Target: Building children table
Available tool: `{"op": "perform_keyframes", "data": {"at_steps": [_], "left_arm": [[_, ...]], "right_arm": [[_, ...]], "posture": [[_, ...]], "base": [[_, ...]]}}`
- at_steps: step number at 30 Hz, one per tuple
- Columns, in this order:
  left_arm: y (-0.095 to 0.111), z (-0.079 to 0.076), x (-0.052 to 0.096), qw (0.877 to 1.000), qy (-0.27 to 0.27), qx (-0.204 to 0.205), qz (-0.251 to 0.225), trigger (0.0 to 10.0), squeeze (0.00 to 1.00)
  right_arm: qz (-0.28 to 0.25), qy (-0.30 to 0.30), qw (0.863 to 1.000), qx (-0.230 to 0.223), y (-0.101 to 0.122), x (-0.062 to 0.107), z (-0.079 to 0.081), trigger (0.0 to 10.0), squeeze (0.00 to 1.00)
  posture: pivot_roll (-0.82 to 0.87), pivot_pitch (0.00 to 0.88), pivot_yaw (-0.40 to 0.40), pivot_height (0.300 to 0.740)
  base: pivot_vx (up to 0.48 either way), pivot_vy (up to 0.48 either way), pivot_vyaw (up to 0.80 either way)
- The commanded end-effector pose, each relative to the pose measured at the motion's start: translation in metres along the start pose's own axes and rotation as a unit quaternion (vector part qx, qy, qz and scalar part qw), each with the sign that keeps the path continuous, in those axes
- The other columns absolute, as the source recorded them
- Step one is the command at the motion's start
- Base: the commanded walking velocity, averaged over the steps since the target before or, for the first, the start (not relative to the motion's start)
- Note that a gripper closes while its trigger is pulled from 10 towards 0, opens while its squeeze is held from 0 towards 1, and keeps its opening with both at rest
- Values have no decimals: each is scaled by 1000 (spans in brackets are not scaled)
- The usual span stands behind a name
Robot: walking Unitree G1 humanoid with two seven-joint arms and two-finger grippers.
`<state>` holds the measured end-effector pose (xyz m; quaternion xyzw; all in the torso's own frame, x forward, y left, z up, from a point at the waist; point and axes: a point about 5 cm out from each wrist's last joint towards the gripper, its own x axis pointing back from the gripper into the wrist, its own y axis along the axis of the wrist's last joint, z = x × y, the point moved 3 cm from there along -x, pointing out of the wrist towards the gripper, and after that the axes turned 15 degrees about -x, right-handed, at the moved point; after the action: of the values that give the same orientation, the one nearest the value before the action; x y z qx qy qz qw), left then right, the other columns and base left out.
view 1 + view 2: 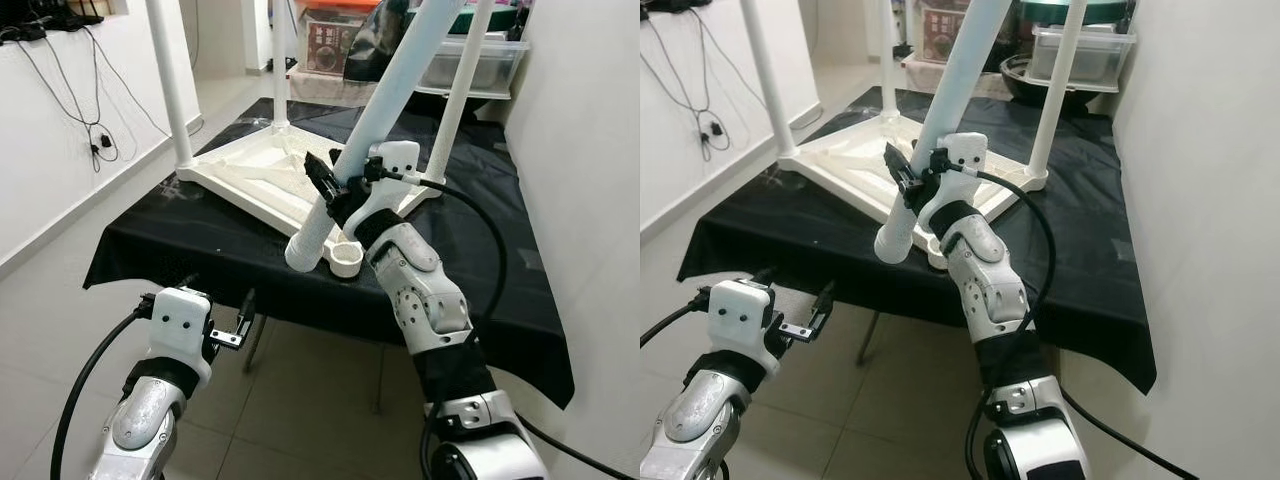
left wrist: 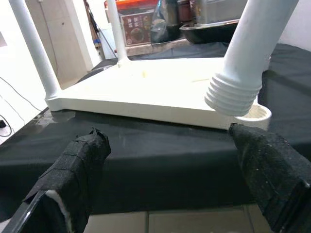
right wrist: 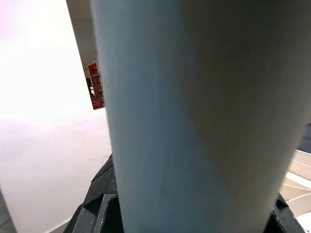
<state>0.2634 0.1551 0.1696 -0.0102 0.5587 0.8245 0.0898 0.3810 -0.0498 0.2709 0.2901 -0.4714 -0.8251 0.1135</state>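
A white children's table top point(image 1: 250, 175) lies upside down on a black-clothed table point(image 1: 170, 240), with three white legs standing up from its corners. My right gripper point(image 1: 335, 185) is shut on a fourth white leg point(image 1: 390, 90), which tilts away to the upper right. The leg's threaded end point(image 1: 305, 250) hangs just left of the empty round socket point(image 1: 346, 258) at the near corner. In the left wrist view the threaded end point(image 2: 233, 92) is close above the socket point(image 2: 257, 112). My left gripper point(image 1: 218, 290) stands open and empty, low at the cloth's front edge. The leg point(image 3: 170, 116) runs close across the right wrist view.
Clear storage bins point(image 1: 475, 60) and a red box point(image 1: 335, 40) stand behind the table. A white wall with hanging cables point(image 1: 95, 130) is on the left, and another wall is close on the right. Tiled floor point(image 1: 310, 380) lies in front.
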Motion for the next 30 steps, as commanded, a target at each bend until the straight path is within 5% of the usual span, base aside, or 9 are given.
{"op": "perform_keyframes", "data": {"at_steps": [1, 15, 30], "left_arm": [[2, -1, 0, 1000, 4, -2, 3, 10000, 0], [7, -1, -3, 1000, 6, 0, -7, 10000, 0], [7, 0, -2, 1000, 13, 13, -1, 10000, 0]], "right_arm": [[-9, 0, 1000, 2, 2, -3, 1, 10000, 0], [-27, -5, 1000, 3, 5, -3, -1, 10000, 0], [-22, 7, 1000, 5, 9, -9, -6, 10000, 0]], "posture": [[28, 40, -27, 740], [29, 33, -30, 740], [30, 46, -30, 740]], "base": [[334, 0, 0], [334, 0, -109], [0, 0, 0]]}}
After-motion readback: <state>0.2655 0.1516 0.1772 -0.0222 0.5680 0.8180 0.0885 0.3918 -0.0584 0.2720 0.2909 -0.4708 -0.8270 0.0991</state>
